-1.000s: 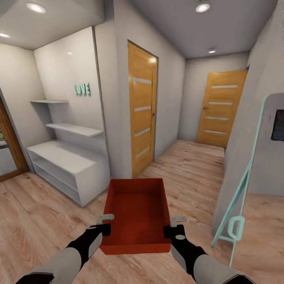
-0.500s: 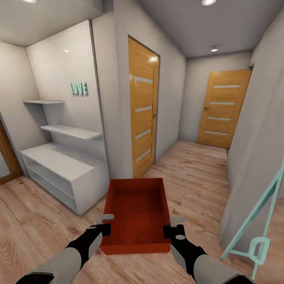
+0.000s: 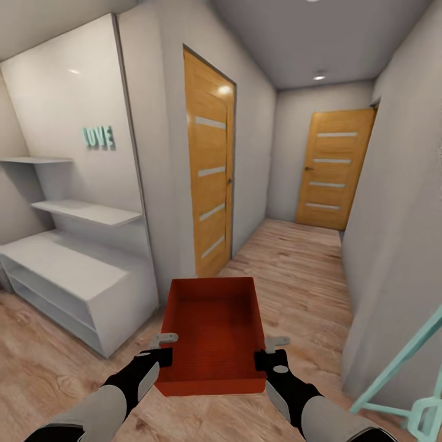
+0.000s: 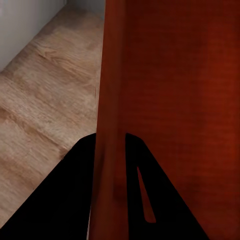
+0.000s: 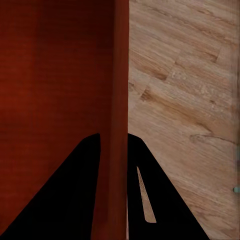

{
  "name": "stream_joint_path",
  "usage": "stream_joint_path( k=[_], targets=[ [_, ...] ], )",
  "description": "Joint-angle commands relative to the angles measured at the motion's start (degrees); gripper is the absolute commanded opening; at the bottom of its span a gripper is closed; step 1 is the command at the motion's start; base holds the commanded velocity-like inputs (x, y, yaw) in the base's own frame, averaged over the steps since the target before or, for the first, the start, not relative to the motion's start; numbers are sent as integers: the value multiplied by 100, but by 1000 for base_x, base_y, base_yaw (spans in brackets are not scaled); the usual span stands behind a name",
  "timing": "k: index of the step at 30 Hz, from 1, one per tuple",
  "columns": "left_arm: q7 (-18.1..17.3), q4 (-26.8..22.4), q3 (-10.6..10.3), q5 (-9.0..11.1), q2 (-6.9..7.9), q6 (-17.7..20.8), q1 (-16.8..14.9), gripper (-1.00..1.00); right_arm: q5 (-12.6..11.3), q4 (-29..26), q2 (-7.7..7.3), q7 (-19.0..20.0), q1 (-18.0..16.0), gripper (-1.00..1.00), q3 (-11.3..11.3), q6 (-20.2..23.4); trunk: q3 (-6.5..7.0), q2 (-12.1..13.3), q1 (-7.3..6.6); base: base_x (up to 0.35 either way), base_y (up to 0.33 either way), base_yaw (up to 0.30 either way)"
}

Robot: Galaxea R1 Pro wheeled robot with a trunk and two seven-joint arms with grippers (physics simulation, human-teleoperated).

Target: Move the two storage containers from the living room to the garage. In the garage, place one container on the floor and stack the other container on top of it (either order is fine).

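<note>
Storage container (image 3: 212, 334): red-orange open-top bin, carried out in front of the robot between both arms, above the pale plank floor (image 3: 301, 264) at the mouth of a narrow hallway.
Left gripper (image 3: 161, 351): pinched on the bin's left wall near the near corner; in the left wrist view the thin wall (image 4: 111, 150) runs straight down between the two dark fingers, one inside, one outside.
White shelf unit (image 3: 73, 270): off to the left, well apart from the bin.
Near orange door (image 3: 209, 178): shut, ahead on the left wall.
Far orange door (image 3: 334, 169): open, at the hallway's end.
Right gripper (image 3: 270, 351): clamped the same way on the right wall (image 5: 119, 125), straddling the rim.
How it handles: looks empty, so likely light; thin plain walls may flex under a one-sided pull, so a matched grip on opposite long walls seems the sound hold.
Slip risk: smooth walls, narrow finger contact; a tilt could let it slide.
Mint frame (image 3: 417, 380): low right, near the wall.
</note>
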Motion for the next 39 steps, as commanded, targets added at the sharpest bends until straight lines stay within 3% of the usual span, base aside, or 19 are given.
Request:
stream_joint_path(
  k=[1,39],
  targets=[
    [53,-35,208,-66,70,-480,-1,-100,-450,19,-39,-266,-7,-100,-254,-37,-7,-4,3,323,116,-240],
    [53,-35,208,-66,72,-480,-1,-100,-450,19,-39,-262,-7,-100,-258,-34,-7,-4,3,323,116,-242]
  ],
)
